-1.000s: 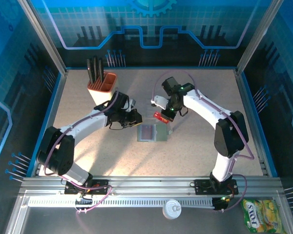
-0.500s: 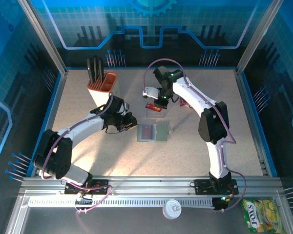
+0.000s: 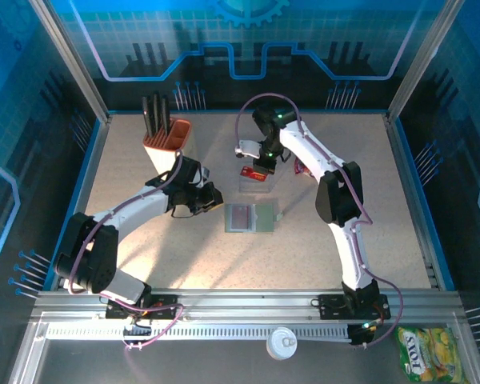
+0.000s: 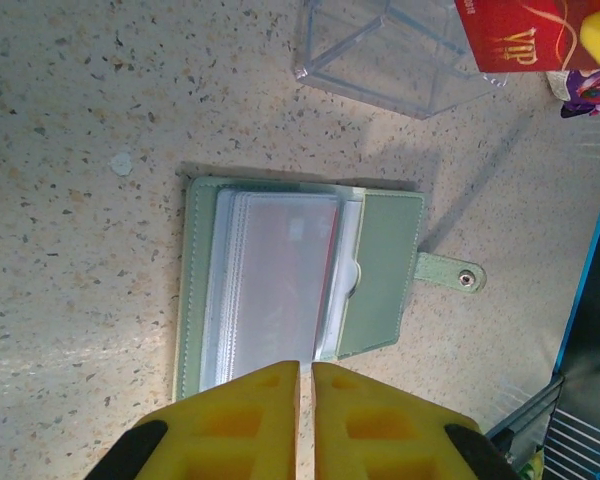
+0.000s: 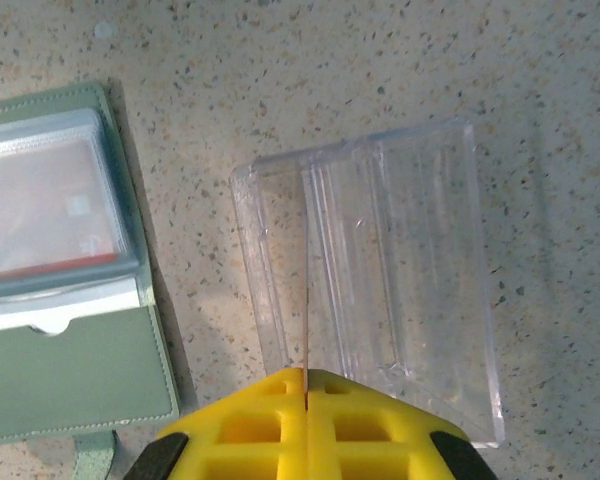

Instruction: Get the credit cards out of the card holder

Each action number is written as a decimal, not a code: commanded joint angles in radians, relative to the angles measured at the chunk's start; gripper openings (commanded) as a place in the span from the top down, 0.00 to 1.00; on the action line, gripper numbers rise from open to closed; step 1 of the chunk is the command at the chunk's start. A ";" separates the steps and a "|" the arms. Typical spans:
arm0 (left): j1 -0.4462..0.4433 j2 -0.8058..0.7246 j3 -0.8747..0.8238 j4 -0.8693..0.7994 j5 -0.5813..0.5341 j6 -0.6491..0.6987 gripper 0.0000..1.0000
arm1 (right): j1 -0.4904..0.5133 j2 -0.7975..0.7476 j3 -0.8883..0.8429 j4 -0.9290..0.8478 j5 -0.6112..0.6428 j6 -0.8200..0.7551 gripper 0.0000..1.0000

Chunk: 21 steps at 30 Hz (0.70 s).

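On the speckled table (image 3: 344, 232), largest of all, stand two arms, and the job looks partly done, by my judgement. The right claw (image 5: 306, 378) is clenched on one red card (image 4: 510, 35), seen edge-on as a thin line between its fingers. It holds that card over the one clear plastic box (image 5: 400, 250), which stands just beyond the wallet and looks bare inside. So this card is out of the wallet but not yet set down. The left claw (image 4: 305, 375) hangs just beside the left edge of the wallet, its fingers drawn almost together with nothing between them. The one grey-green wallet (image 4: 385, 265) lies flat and open in the middle of the table, its snap tab out to one side. Its stack of plastic sleeves (image 5: 40, 200) shows a reddish tint behind the top one, so at least one card seems to be left inside. How many more sit under it cannot be told. One orange cup (image 3: 166, 140) of dark pens stands well apart at the far left.
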 commanded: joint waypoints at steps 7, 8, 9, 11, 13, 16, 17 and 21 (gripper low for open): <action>0.014 -0.002 -0.008 -0.001 0.000 -0.014 0.88 | -0.010 0.025 0.000 -0.053 0.013 -0.040 1.00; 0.014 -0.001 -0.007 0.001 0.000 -0.016 0.88 | -0.010 0.024 -0.003 -0.051 0.017 -0.044 1.00; 0.014 -0.001 -0.008 0.004 0.000 -0.018 0.87 | -0.010 0.024 -0.006 -0.050 0.022 -0.049 0.99; 0.014 -0.001 -0.009 0.013 0.000 -0.023 0.87 | -0.009 0.054 -0.002 -0.055 0.031 -0.056 0.99; 0.014 -0.001 -0.008 0.018 0.000 -0.028 0.87 | -0.011 0.063 0.000 -0.056 0.029 -0.061 0.98; 0.014 0.000 -0.010 0.022 -0.001 -0.031 0.87 | -0.009 0.073 -0.003 -0.056 0.023 -0.068 0.97; 0.014 0.000 -0.011 0.022 -0.003 -0.031 0.87 | -0.007 0.075 -0.005 -0.056 0.023 -0.069 0.97; 0.014 -0.004 -0.014 0.027 -0.007 -0.035 0.87 | -0.005 0.086 -0.009 -0.054 0.025 -0.078 0.96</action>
